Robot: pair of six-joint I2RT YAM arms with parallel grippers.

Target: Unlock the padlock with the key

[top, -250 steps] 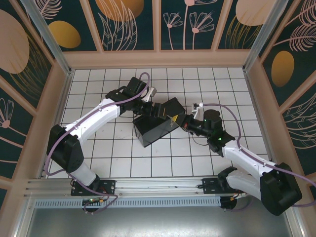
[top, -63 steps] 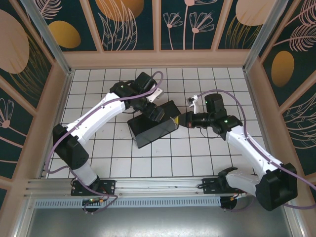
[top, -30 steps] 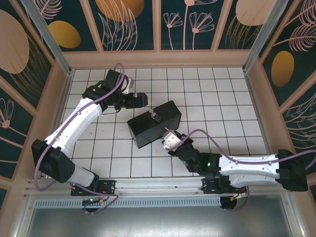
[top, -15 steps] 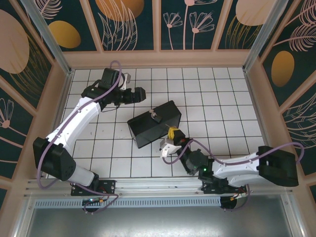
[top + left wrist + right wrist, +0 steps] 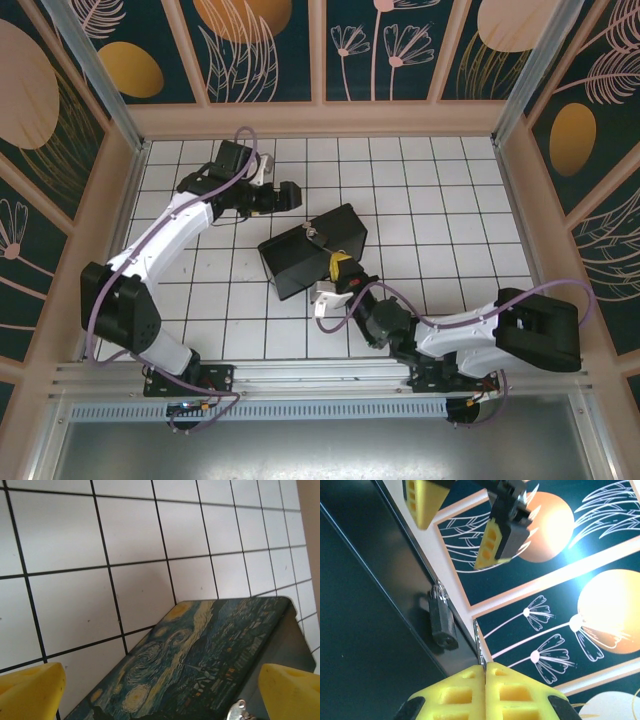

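Right end effector [image 5: 341,266], closed, has neared one padlock [image 5: 441,621]; left end effector [image 5: 291,197] gapes wide.

left claw [image 5: 291,197] wide, right claw [image 5: 485,673] closed

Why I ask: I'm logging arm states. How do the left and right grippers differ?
The left gripper is wide open; the right gripper is shut. The left gripper hangs beyond the box, looking down on its lid; the right gripper sits beside the box, pointing sideways by the padlock. Both have yellow fingers.
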